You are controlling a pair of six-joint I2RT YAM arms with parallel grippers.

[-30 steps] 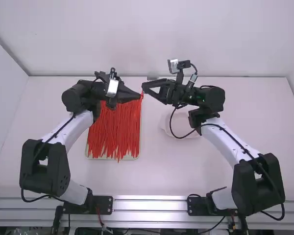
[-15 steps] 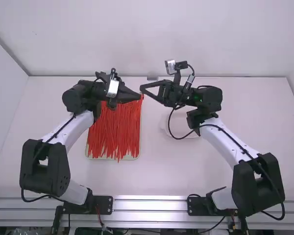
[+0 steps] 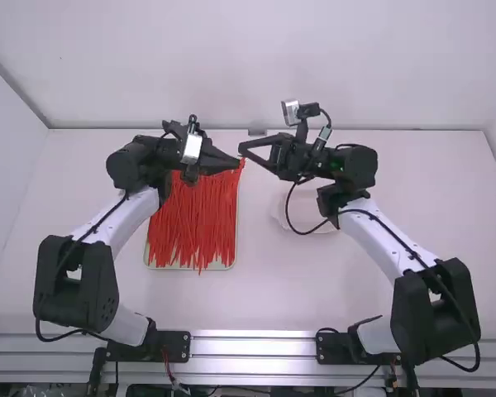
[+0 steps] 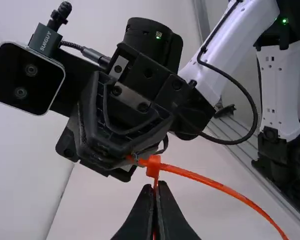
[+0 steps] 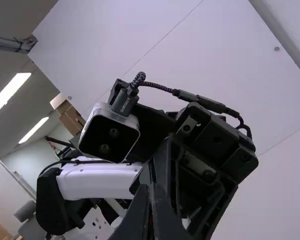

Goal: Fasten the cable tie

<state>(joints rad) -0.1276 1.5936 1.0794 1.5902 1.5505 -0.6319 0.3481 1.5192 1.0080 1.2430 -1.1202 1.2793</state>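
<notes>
Cable tie (image 4: 205, 179) held in the air between both arms, above the far right corner of the tray (image 3: 230, 265) that carries the spare red ties (image 3: 194, 219). Left end effector (image 4: 155, 188): fingers pressed together, clamped on the strap just below the tie's head (image 4: 153, 164). Right end effector (image 3: 246, 150): fingers together, pinching the tie at the head from the opposite side. From the head the strap runs out in a long, shallow arc. Judgement: tail looks threaded through the head, so the catch is probably made. The loop is wide and slack, so drawing it tight is what remains. Cannot tell whether the ratchet has bitten. Room for moving: the two end effectors are almost touching, wrist cameras and cables crowded close, so little margin between them. Far wall sits near behind the meeting point. Open worktop (image 3: 446, 207) lies to the right and on the near side. A pale object (image 3: 302, 219) rests on the worktop beneath the right arm. A pull apart, left and right, looks the freest line.
</notes>
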